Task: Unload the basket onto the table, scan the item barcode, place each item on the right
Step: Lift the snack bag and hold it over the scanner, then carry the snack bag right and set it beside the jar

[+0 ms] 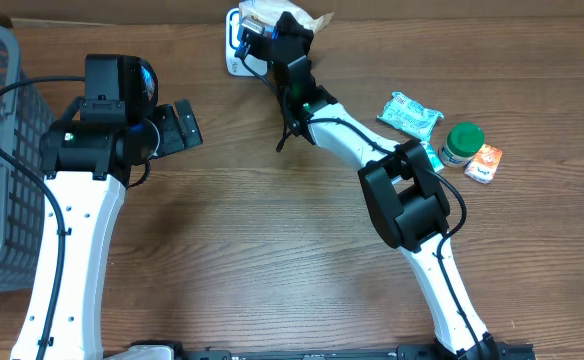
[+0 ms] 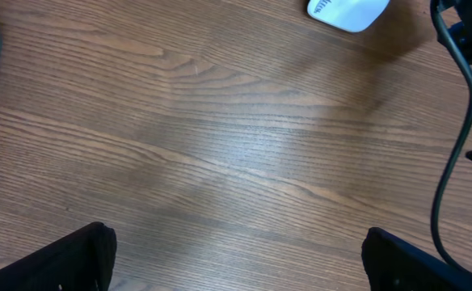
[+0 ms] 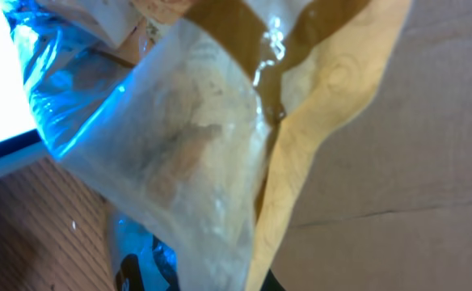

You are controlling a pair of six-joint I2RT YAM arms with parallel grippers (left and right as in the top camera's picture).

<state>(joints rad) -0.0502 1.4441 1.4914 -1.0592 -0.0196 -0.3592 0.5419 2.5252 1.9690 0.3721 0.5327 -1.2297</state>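
Overhead: the right gripper [image 1: 272,28] is clamped on a crinkled clear-and-tan plastic packet [image 1: 319,20] above the white plastic scanner [image 1: 234,62], and no barcode is legible. The left gripper [image 1: 184,127] stands wide apart. Left wrist: the spread fingers [image 2: 74,259] hang over the wooden table [image 2: 220,145], and the frame's top edge cuts off the scanner. Right wrist: the packet fills the view, and the fingers are barely discernible.

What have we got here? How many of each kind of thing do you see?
Plastic bag: 1
Teal packet: 2
Green-lidded jar: 1
Orange carton: 1
White scanner: 1
Grey basket: 1
Total: 7
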